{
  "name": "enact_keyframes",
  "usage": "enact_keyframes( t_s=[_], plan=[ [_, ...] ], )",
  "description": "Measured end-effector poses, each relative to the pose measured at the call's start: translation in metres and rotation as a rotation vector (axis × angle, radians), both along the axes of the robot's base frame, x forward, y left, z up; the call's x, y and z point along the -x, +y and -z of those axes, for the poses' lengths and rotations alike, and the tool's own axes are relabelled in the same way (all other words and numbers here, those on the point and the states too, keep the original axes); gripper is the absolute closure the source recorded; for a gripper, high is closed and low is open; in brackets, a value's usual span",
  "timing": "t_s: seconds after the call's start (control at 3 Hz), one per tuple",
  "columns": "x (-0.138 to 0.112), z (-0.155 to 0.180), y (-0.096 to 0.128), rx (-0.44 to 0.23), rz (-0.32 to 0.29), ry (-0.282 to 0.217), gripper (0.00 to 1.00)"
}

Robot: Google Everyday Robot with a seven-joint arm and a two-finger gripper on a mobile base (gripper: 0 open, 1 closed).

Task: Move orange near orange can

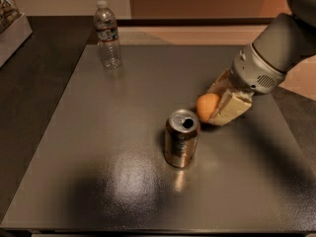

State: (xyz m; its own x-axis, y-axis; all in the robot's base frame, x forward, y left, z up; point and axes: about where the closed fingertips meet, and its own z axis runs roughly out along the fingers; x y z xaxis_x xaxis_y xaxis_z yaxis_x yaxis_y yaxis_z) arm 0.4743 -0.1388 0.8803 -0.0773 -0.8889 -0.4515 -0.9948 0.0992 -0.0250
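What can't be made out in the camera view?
- Small round orange fruit: far side hidden by the pincer gripping it, right of the copper-orange metal can; touching the grey tabletop or not, unclear.
- Clear plastic water bottle: label too small to read.
- Grey robot arm: cut off by the right edge.

Orange (206, 106) in end effector (214, 107), beside orange can (181, 139)

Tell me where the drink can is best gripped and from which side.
Grip the can around the middle of its round wall, probably coming in level from the right of the picture. It stands upright with its top opened, so a side hold across the straight wall should keep it from tipping. The pincer, shut on the orange, is right behind it on that side.
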Motion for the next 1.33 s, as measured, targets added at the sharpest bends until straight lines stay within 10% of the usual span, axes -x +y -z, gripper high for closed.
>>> enact_keyframes(
  t_s=[0.33, 1.33],
  plan=[
    [0.015, 0.007, 0.008, -0.026, -0.041, 0.004, 1.0],
    [0.029, 0.018, 0.015, -0.062, -0.062, 0.01, 0.36]
  ],
)
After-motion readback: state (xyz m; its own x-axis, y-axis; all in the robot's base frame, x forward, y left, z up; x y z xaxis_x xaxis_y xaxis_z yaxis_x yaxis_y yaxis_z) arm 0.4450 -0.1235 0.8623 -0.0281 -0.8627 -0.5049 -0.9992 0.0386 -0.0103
